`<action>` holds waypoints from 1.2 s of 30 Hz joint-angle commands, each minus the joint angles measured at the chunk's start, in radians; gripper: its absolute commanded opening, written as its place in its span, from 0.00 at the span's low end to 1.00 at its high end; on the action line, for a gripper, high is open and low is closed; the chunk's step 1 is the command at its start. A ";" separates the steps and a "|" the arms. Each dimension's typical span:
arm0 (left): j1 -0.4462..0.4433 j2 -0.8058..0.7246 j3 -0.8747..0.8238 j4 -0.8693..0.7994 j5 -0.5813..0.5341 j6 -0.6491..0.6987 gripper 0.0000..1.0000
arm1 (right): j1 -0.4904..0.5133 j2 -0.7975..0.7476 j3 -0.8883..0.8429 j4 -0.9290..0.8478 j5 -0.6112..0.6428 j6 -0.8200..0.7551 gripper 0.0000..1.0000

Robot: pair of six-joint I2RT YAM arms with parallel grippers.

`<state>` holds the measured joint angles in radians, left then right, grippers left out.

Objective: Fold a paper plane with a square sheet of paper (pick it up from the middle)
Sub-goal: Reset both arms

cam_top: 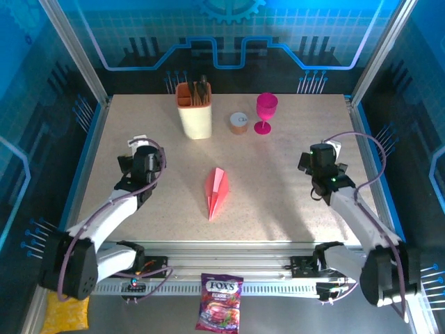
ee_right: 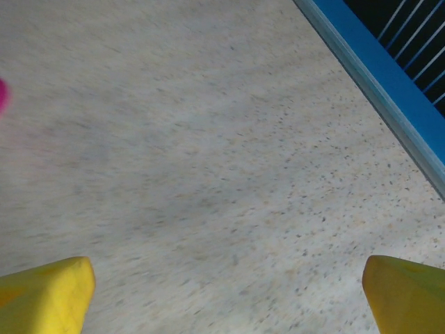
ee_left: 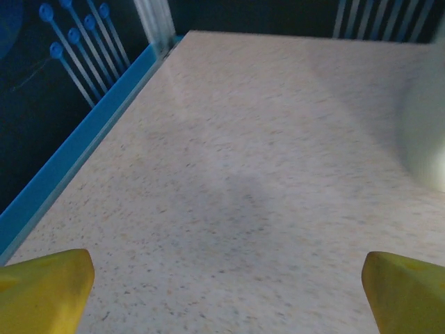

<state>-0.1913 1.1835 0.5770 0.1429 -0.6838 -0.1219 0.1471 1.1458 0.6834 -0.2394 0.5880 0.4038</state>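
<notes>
Paper plane (cam_top: pixel 216 191) lies on the speckled surface (cam_top: pixel 292 202), a slim salmon-pink dart with its point toward the arm bases and a crease down its length; the folding looks finished. Left fingers (ee_left: pixel 49 292) stand wide apart and hold nothing, well off to the left of the plane. Right fingers (ee_right: pixel 49 292) are just as wide and empty, well off to its right. A magenta goblet (cam_top: pixel 265 111) stands beyond the plane's tail, well apart from it. The plane should handle as very light, thin and limp: easy to crush, quick to skid if nudged. The safest hold is probably a gentle pinch across the centre crease about mid-length, not the tip or a wing edge.
</notes>
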 commanded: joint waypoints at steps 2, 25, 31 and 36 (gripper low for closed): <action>0.046 0.179 -0.143 0.527 0.030 0.129 1.00 | -0.006 0.157 -0.074 0.294 0.075 -0.180 0.99; 0.182 0.377 -0.186 0.773 0.588 0.119 1.00 | -0.064 0.388 -0.277 1.108 -0.435 -0.405 0.99; 0.183 0.378 -0.186 0.771 0.586 0.120 1.00 | -0.080 0.388 -0.268 1.091 -0.467 -0.400 0.99; 0.184 0.377 -0.187 0.775 0.586 0.121 1.00 | -0.041 0.366 -0.315 1.171 -0.332 -0.403 0.99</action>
